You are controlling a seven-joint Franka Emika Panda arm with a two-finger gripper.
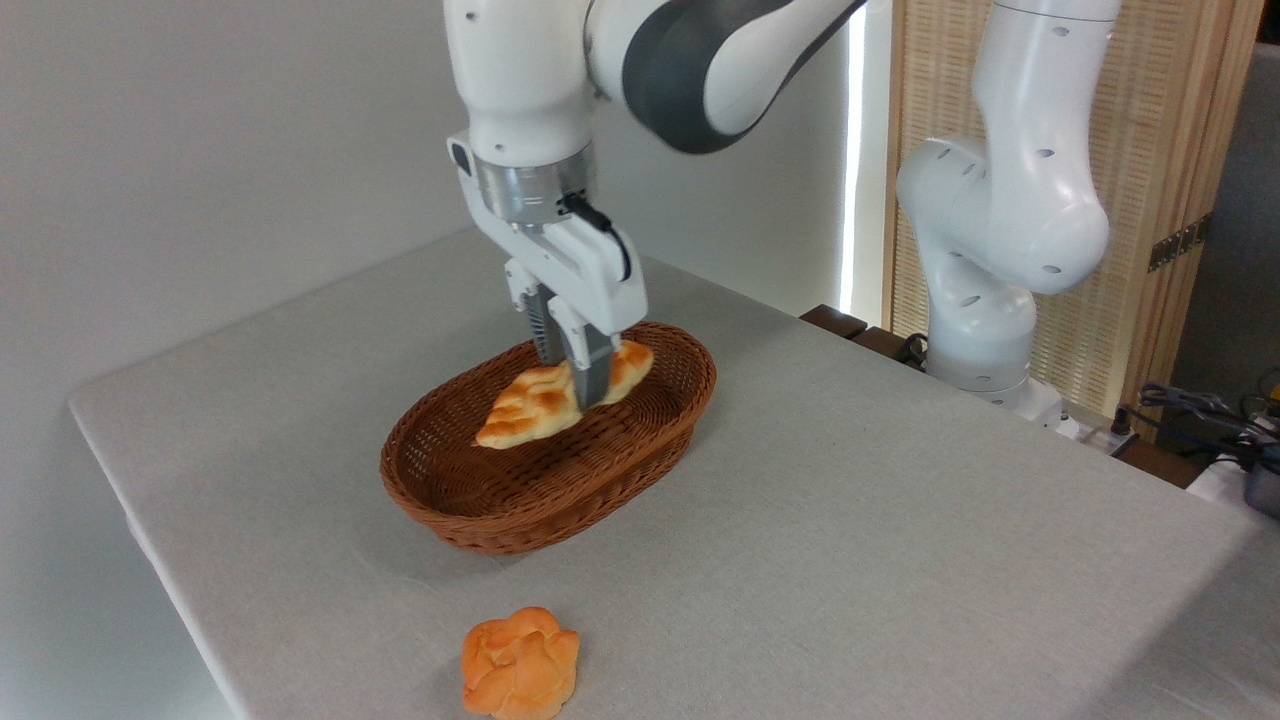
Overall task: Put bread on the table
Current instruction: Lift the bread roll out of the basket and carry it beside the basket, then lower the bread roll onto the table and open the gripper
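Wicker basket (pixel 470 505) walls hem in the bread (pixel 530 405), so the end effector (pixel 583 392) pinches it mid-length from above, clear of the grey surface (pixel 850 520).

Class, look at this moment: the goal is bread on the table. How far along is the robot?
Done: the gripper has reached the braided loaf and its jaws are closed across the loaf's middle. In hand: the loaf is held, tilted, inside the wicker basket; whether it has lifted clear is unclear. Left: carry it over the rim and set it on the grey table.
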